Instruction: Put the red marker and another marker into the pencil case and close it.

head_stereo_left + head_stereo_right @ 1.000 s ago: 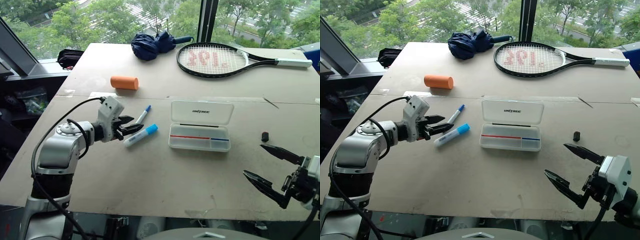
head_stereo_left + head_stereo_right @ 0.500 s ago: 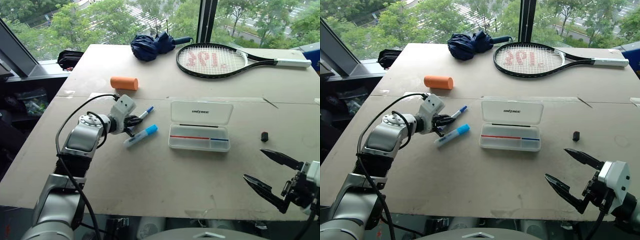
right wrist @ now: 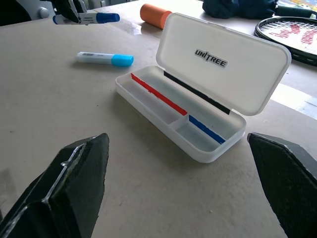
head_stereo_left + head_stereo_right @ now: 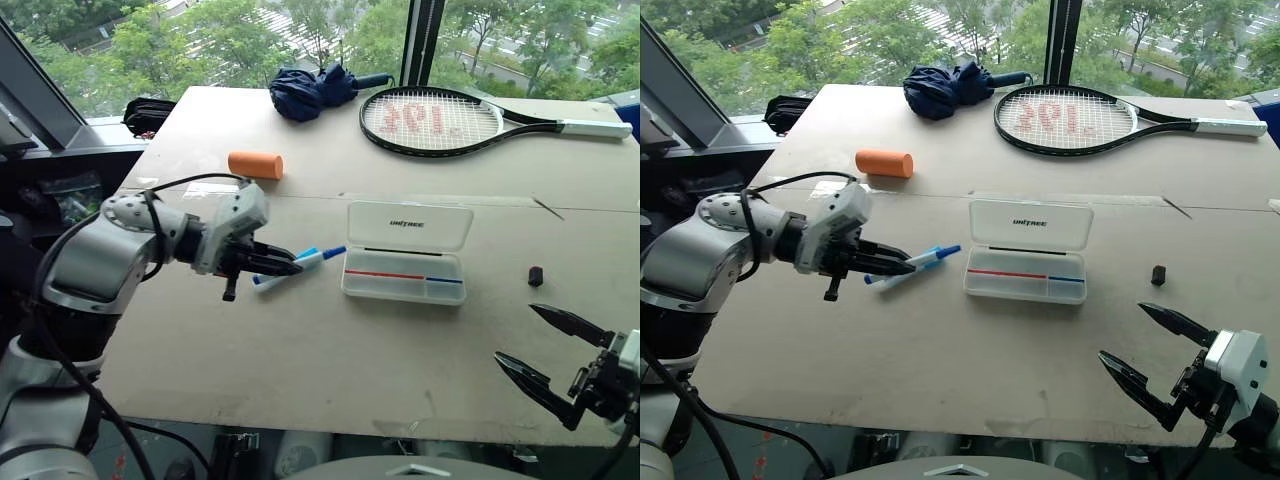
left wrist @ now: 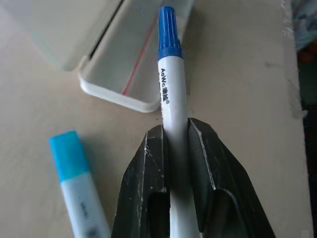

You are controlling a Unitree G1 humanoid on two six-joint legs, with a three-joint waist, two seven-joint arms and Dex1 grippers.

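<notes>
The left fingers are clamping the white barrel of a dark-blue-capped marker, carrying it clear of the tabletop with its cap pointing toward the pencil case. The left gripper is hovering just to the left of the case. Beneath it, a thicker marker with a light blue cap is lying flat on the tabletop. The pencil case is sitting open near the middle, its white lid printed "UNITREE" tilting back and its clear base facing up, with a thin red stripe and a short blue one running along the base. The right gripper is hanging low at the near right edge, its fingers spreading wide apart and gripping nothing. A small black cap is resting to the right of the case.
</notes>
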